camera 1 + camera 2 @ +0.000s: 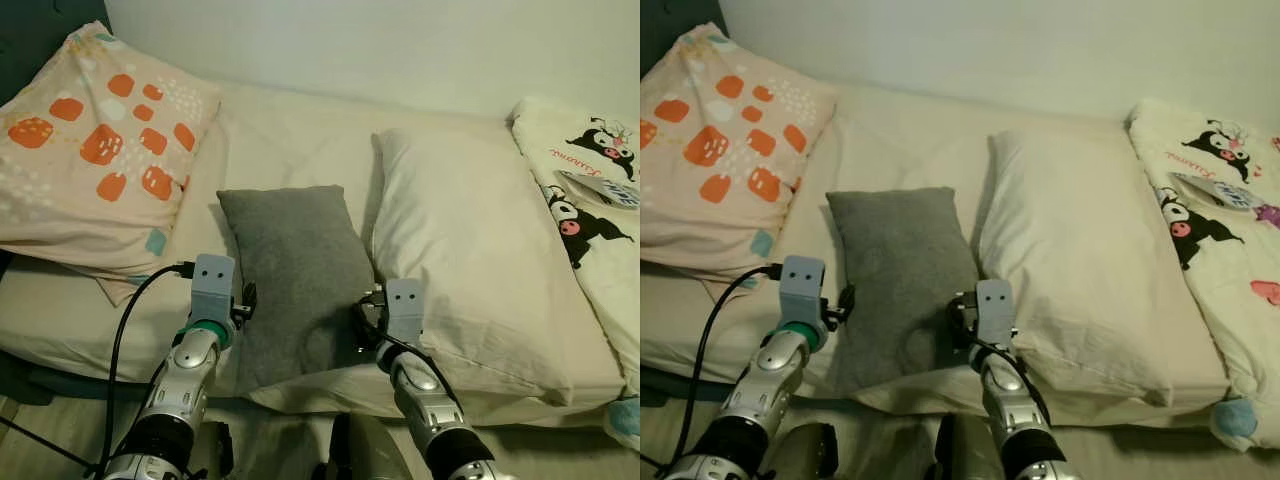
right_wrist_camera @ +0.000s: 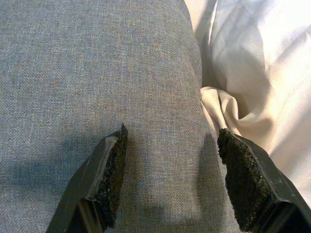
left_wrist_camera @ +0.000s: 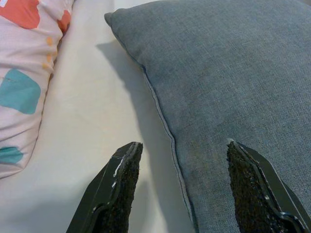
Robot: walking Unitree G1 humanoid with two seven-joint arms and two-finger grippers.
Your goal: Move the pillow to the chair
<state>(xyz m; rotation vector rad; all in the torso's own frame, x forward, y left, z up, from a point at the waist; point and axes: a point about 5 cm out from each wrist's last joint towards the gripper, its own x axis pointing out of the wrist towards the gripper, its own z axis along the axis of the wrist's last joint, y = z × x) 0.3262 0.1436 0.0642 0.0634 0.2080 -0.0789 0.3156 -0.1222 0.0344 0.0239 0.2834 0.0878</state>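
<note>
On the bed (image 1: 290,130), the grey pillow (image 1: 295,275) is flanked by the open left gripper (image 3: 180,189) and right gripper (image 2: 170,179); shallow bites could let it slip.

Left gripper (image 3: 182,187) open, fingers (image 3: 121,187) spread across the grey pillow (image 3: 233,82) edge: one over the cream bed sheet (image 3: 92,111), one over fabric. Patterned pillow (image 3: 24,73) beside it.

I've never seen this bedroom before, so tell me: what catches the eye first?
The grey pillow lies mid-bed with an open pincer at each long edge: the left pincer and the right pincer. A large white pillow lies on its right, an orange-spotted pillow at far left.
</note>
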